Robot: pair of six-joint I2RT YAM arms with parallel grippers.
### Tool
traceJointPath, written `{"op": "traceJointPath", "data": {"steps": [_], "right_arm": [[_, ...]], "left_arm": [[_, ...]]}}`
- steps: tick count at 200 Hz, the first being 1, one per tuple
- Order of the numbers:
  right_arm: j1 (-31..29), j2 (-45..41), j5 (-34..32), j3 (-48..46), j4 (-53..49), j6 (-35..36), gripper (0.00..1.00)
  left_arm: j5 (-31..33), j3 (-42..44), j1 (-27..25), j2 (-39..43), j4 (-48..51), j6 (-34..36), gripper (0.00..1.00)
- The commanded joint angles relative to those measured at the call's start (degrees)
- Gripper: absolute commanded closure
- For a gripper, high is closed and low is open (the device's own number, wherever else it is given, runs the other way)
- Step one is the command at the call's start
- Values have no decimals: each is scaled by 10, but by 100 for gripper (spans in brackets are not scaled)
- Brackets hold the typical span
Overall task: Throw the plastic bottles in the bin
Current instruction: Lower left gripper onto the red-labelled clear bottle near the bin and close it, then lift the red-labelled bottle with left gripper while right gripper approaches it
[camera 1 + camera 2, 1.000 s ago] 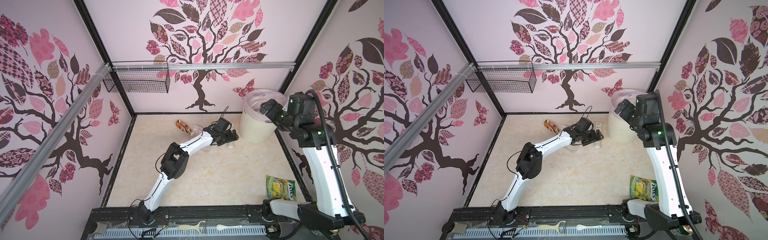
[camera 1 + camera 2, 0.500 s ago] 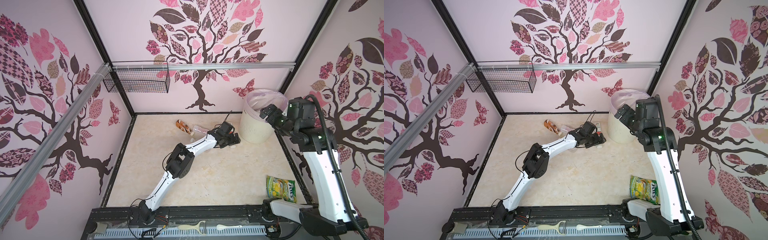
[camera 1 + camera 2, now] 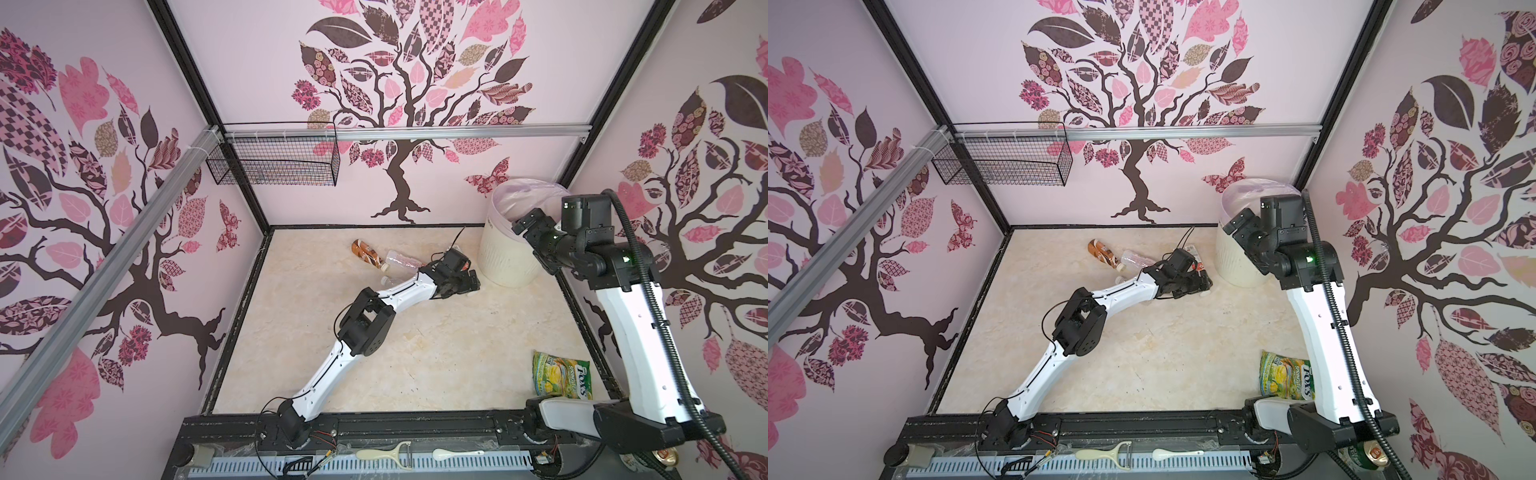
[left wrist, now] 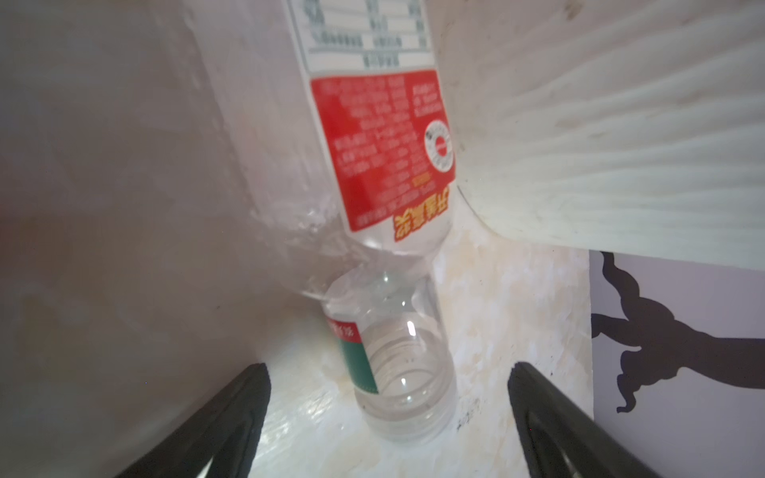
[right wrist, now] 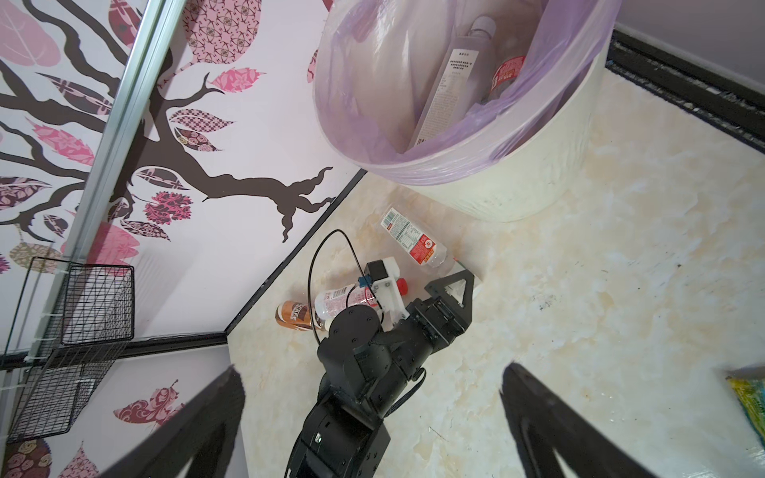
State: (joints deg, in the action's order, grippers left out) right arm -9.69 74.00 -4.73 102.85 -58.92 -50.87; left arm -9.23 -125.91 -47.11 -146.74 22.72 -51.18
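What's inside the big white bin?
Inside the bin, in its lilac bag, lean a tall clear bottle and a red-labelled bottle. Anything deeper is hidden by the bag's folds.

- Bin [image 5: 538,194]: cream plastic, ribbed, matt, scuffed; its liner [image 5: 414,169] is thin translucent lilac film, slightly glossy.
- Bottle [image 4: 385,145] beside the bin: clear glossy plastic, crinkled, with a shiny red label.
- Floor [image 3: 415,353]: smooth marble-look sheet, soft sheen.
- Basket [image 3: 274,162]: black wire.
- Snack bag [image 3: 561,374]: glossy film.
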Motion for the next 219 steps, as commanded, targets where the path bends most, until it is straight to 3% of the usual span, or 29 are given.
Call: {"op": "traceJointPath", "data": {"steps": [1,78,127,171,219], "right_arm": [[-4,3,-4,26,-18,-8,0],[11,-13,-6,12,11,-28,0],[15,-19,23,-16,12,-55,1],[9,-19,91,-36,-6,-121,0],[-11,3,150,-60,-8,-188,0]], "left_arm": [[20,-40,-9,-35,15,-15,7],[15,-62,-9,-79,0,-89,22],[-5,-57,-12,-88,-8,-95,47],[-7,33,-20,-34,-42,-98,62],[-26,189,-32,84,-64,-75,63]]}}
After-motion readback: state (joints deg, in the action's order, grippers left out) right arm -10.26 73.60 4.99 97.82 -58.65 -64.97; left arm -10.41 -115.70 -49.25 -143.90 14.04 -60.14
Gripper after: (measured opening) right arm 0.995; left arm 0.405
